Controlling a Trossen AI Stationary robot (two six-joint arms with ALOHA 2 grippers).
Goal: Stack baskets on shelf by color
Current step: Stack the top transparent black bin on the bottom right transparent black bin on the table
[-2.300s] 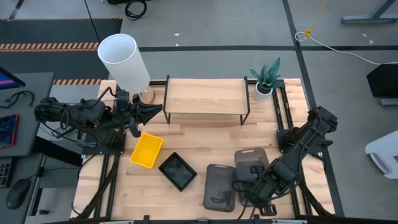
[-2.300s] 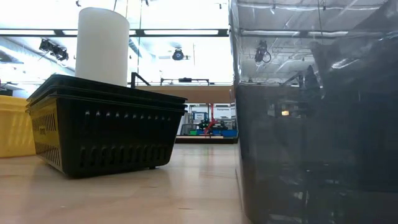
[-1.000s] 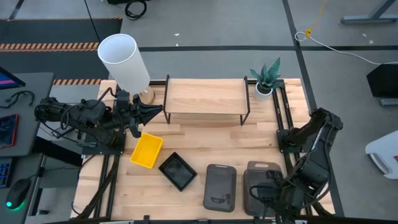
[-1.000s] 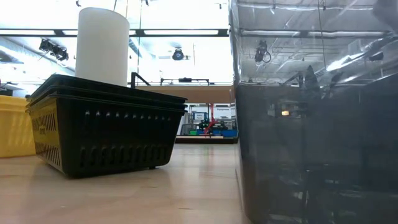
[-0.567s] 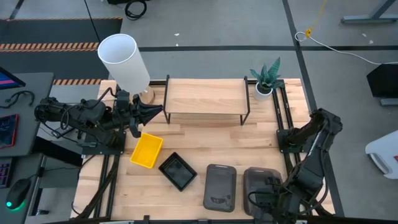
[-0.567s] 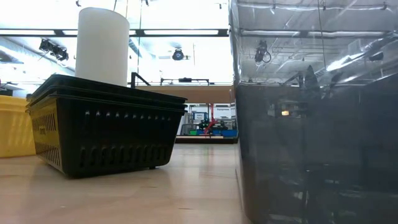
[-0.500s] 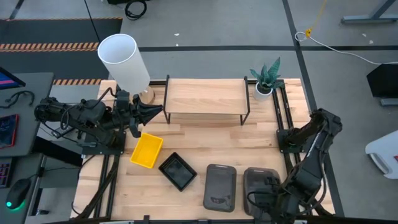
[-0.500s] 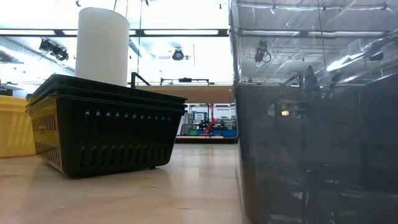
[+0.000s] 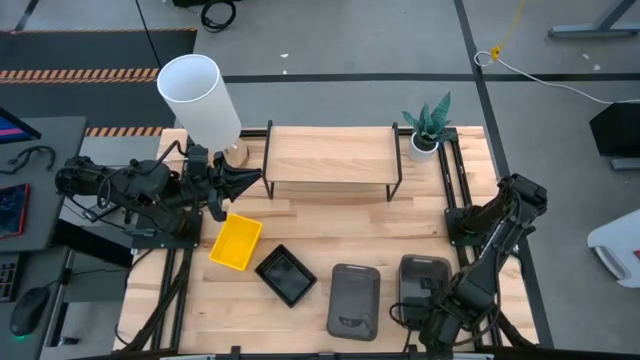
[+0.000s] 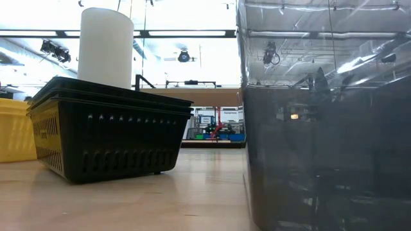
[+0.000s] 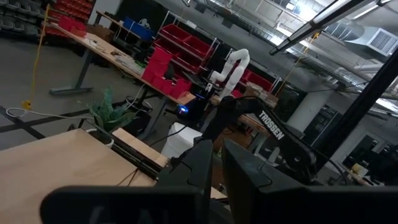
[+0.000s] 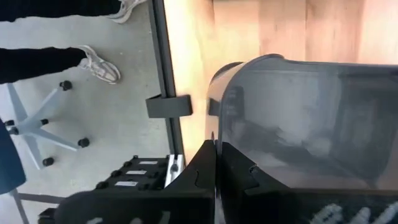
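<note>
Two dark grey baskets lie near the table's front edge. The left one [image 9: 354, 300] rests flat on the table and fills the right of the low view [image 10: 321, 128]. My right gripper [image 9: 417, 312] is shut on the right grey basket [image 9: 423, 280]. A black slotted basket [image 9: 286, 275] and a yellow basket [image 9: 236, 241] rest on the table further left. The wooden shelf [image 9: 330, 155] stands at the far side with a bare top. My left gripper [image 9: 247, 176] is shut and empty beside the shelf's left end. My right gripper pinches the grey basket's rim at its near short end [image 12: 233, 146] between its two fingers [image 12: 202, 168]. The fingers come from the table's near side, pointing almost straight down. Whether the basket's bottom is on the table, I cannot tell.
A white cylindrical lamp [image 9: 198, 95] stands at the far left corner, behind my left arm. A small potted plant [image 9: 427, 128] stands by the shelf's right end. Bare wood lies between the shelf and the baskets. A person's legs [image 12: 93, 59] show beyond the table.
My right gripper has moved a little toward the table's front edge, still shut on the grey basket. The basket has gone with it and now lies beside the other grey basket.
</note>
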